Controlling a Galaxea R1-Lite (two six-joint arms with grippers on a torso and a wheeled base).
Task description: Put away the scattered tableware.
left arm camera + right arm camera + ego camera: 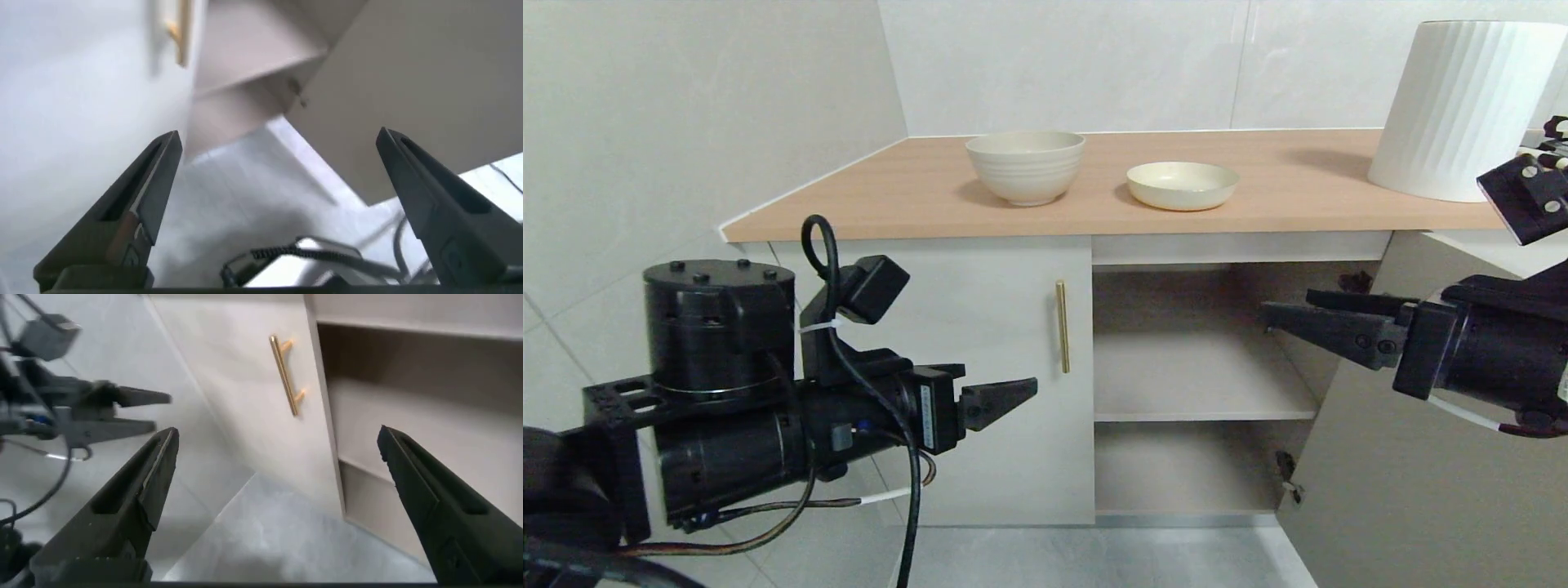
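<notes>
Grey floor tiles [1094, 559] run up to a white low cabinet set in a corner of pale tiled walls. Nearest, the left tool [1023, 387] hangs low in front of the closed left cabinet door [980, 367]. Its fingers are spread wide with nothing between them, as the left wrist view shows. The right tool [1286, 304] hangs at the mouth of the open right compartment, beside the swung-out right door [1405, 490]. It is also released and empty, with its fingers well apart in the right wrist view.

A slim brass bar handle [1062, 327] stands upright on the closed door. Next to it, the bare white inner shelf [1201, 376] shows inside the open compartment.

Above lies the cabinet's light wood top [1298, 175]. On it stand a cream ribbed ceramic bowl [1025, 166] and a shallow pale-yellow dish [1183, 184], near each other but apart. A tall white ribbed cylinder [1462, 106] stands well off towards the robot's right.

Both vessels sit above and beyond the tools. The bowl is over the closed door, on the left arm's side. The dish is over the open compartment and looks nearer to the right tool. Being round, neither has a long axis to align with, so I judge a rim grasp from above would suit.
</notes>
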